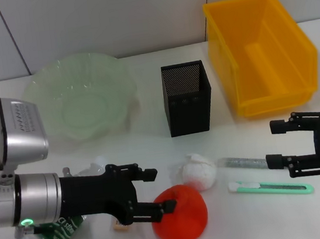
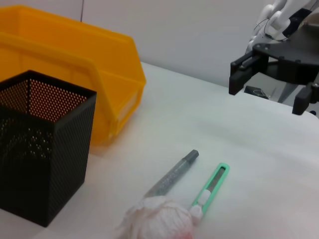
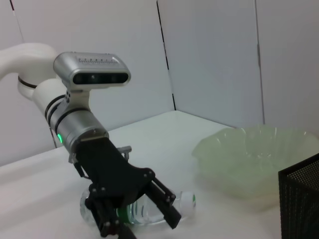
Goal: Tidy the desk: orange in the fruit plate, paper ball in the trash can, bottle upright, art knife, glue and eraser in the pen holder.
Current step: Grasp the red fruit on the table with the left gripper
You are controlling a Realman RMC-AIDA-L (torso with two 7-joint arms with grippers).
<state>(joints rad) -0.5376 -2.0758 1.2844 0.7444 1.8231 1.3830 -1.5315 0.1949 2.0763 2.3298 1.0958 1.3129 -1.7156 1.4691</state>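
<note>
Nearest, orange lying front-left of pen holder, left gripper spread wide beside it, right gripper gaping front-right of pen holder, over art knife.

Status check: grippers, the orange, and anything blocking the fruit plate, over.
Left gripper open, fingers beside the orange. Right gripper open, hovering near the glue stick. Fruit plate empty; bottle lying flat beneath left arm. Nothing blocking.

white desk, grey wall panels
</note>
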